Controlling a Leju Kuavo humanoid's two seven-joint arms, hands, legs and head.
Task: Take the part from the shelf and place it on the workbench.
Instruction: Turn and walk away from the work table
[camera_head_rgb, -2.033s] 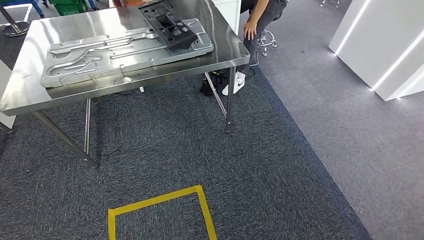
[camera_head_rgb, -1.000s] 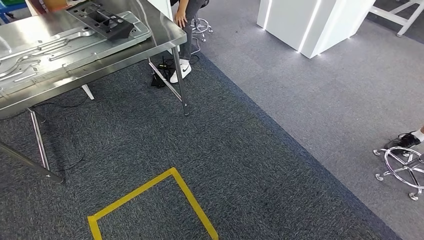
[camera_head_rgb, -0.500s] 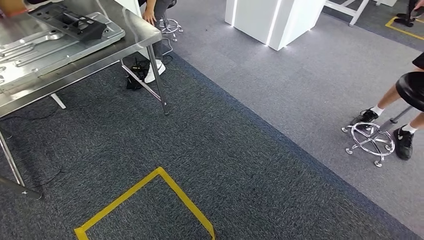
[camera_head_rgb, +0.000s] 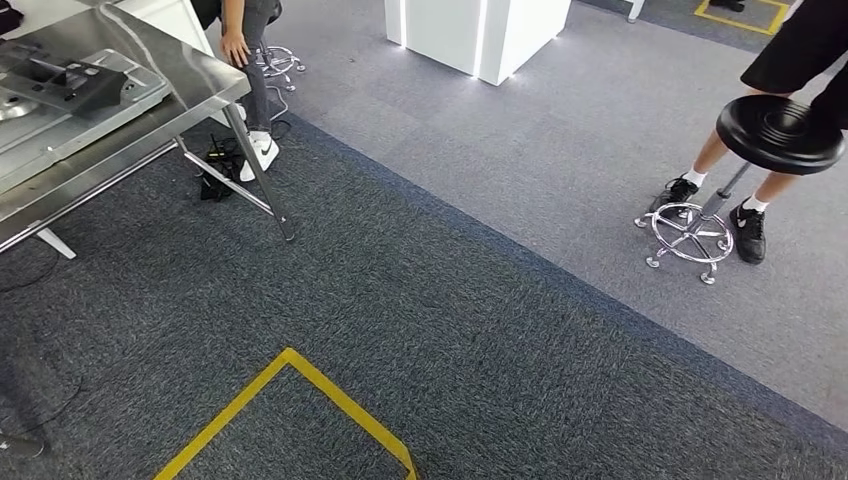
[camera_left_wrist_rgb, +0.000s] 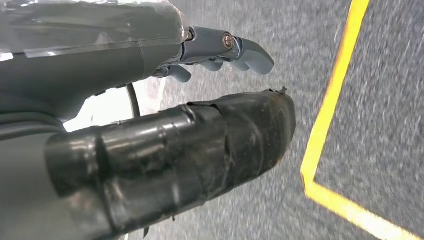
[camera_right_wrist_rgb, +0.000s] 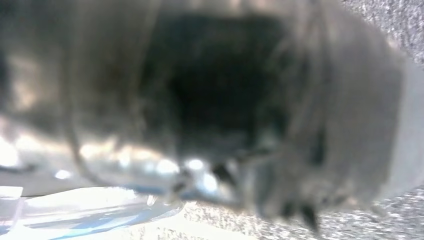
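The steel workbench (camera_head_rgb: 190, 78) stands at the upper left of the head view. A silver pressed plate (camera_head_rgb: 60, 120) lies on it, with a dark part (camera_head_rgb: 55, 70) on top. My left hand (camera_left_wrist_rgb: 165, 100) hangs over the dark carpet; its taped black thumb (camera_left_wrist_rgb: 200, 145) and grey fingers (camera_left_wrist_rgb: 230, 47) are apart, with nothing between them. My right hand (camera_right_wrist_rgb: 215, 110) is a dark blur very close to the right wrist camera, and I cannot tell how its fingers lie or whether it holds anything.
A yellow tape corner (camera_head_rgb: 300, 370) marks the carpet in front of me. A person (camera_head_rgb: 240, 45) sits at the bench's far corner. At the right, another person's legs (camera_head_rgb: 745, 215) stand by a black stool (camera_head_rgb: 780, 132). A white lit pillar (camera_head_rgb: 470, 30) stands at the back.
The camera has swung to the right: the workbench has slid toward the picture's left edge, and the stool with a person's legs has come into sight at the right.
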